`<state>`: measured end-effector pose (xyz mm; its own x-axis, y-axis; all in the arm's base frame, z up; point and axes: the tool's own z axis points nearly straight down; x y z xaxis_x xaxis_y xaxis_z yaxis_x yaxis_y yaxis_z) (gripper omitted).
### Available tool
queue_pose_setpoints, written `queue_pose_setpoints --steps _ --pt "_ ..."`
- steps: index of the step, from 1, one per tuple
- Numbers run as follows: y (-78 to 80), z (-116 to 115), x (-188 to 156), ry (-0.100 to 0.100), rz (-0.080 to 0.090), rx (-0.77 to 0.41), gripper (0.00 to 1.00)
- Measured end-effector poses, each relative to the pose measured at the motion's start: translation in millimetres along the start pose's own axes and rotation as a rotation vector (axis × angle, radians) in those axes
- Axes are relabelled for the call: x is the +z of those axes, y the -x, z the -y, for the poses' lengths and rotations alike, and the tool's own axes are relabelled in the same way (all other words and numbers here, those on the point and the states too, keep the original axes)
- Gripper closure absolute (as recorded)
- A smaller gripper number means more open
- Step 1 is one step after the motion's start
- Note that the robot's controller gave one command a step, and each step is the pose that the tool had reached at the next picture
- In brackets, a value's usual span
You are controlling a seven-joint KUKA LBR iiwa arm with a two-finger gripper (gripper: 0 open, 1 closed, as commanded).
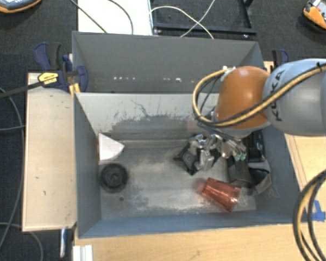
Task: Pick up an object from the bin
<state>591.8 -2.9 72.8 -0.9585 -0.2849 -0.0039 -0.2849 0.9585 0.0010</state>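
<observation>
The bin (88,162) was seen to be of grey metal, matt, its floor scuffed and scratched pale in streaks. The red cup (220,193) was taken for glossy plastic, the black disc (113,176) for a dull, rubber-like stuff, and the white wedge (108,147) for smooth, matt paper or plastic. The arm's orange cover (244,97) was found smooth and softly shiny.

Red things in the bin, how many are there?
1. A red cup-shaped thing lies on its side in the front right of the bin, just below the tool. More might hide under the tool.
</observation>
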Motion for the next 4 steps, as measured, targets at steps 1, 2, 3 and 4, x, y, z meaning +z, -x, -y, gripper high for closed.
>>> queue_pose_setpoints --steps 1,2,3,4 --pt "-1.3 -0.2 -4.9 0.001 -0.001 0.001 1.0" --pt "-0.9 -0.5 -22.2 0.001 -0.001 0.002 1.0" --pt "0.3 -0.2 -32.0 0.0 0.004 0.003 1.0" --pt "0.3 -0.2 -37.7 0.0 0.004 0.003 1.0"
